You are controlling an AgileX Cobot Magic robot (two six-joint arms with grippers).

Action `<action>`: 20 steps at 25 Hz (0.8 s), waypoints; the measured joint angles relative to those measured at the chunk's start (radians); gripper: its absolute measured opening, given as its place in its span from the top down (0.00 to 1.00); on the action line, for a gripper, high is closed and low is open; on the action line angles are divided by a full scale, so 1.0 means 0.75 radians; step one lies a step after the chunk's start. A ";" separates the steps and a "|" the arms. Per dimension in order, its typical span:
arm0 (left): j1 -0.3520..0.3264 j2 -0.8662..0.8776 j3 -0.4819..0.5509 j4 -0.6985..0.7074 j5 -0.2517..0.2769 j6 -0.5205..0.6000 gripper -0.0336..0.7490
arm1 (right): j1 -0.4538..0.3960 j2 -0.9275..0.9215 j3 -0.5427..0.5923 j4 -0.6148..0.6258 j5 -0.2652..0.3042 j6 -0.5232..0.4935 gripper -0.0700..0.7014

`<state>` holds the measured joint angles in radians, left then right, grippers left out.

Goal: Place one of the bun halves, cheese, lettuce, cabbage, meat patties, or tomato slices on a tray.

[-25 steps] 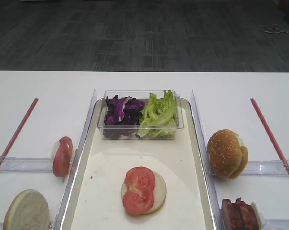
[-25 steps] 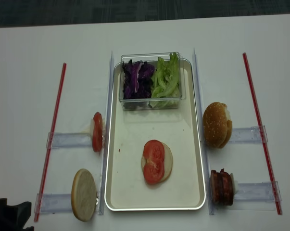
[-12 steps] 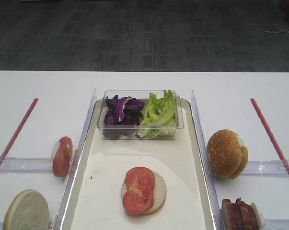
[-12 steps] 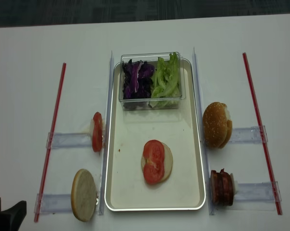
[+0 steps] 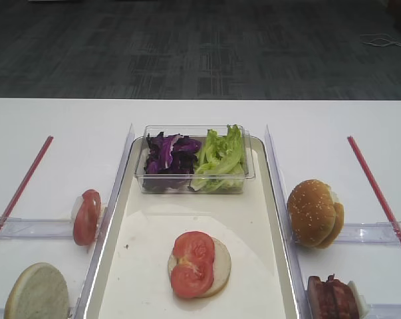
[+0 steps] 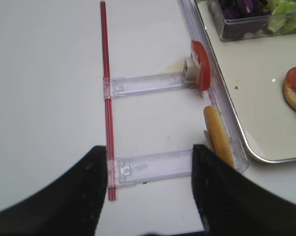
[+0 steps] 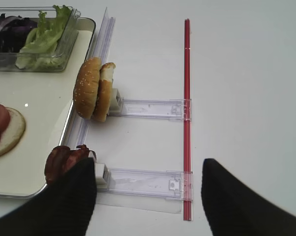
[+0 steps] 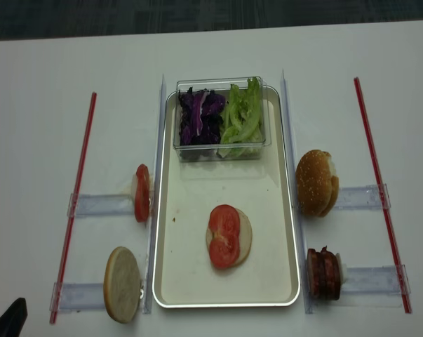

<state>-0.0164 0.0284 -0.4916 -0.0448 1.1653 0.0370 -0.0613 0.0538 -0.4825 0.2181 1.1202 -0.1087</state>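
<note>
You have two glossy red tomato slices [image 8: 224, 236] on a pale bun half [image 8: 240, 235] in the cream metal-rimmed tray [image 8: 271, 210], both black grippers [image 6: 145, 194] [image 7: 148, 196] spread wide, holding nothing.

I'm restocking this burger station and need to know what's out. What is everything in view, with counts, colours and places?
tray: one, cream with a shiny rim, centre.
clear box: one, at the tray's far end.
cabbage: one purple heap, box's left half.
lettuce: one green bunch, box's right half.
bun half: one, pale, on the tray.
tomato slices: two, red, on that bun half.
standing tomato: red, left of the tray; count unclear.
upright bun half: one, pale, near left.
sesame bun: one, golden, right of the tray.
meat patties: reddish-brown, near right.
red strips: two, outer sides.
left gripper: black, jaws open.
right gripper: black, jaws open.
</note>
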 joint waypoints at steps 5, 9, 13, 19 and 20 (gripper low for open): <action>0.000 -0.056 0.000 0.000 0.008 0.000 0.45 | 0.000 0.000 0.000 0.000 0.000 0.000 0.30; 0.000 -0.056 0.000 0.000 0.008 0.000 0.45 | 0.000 0.000 0.000 0.000 0.000 0.000 0.30; 0.000 -0.056 0.000 0.002 0.008 0.000 0.45 | 0.000 0.000 0.000 0.000 0.000 0.000 0.30; 0.000 -0.058 0.000 0.002 0.008 -0.005 0.45 | 0.000 0.000 0.000 0.000 0.000 0.000 0.30; 0.000 -0.058 0.000 0.002 0.008 -0.005 0.45 | 0.000 0.000 0.000 0.000 0.000 0.000 0.30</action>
<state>-0.0164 -0.0154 -0.4916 -0.0430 1.1712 0.0331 -0.0613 0.0538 -0.4825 0.2181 1.1202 -0.1087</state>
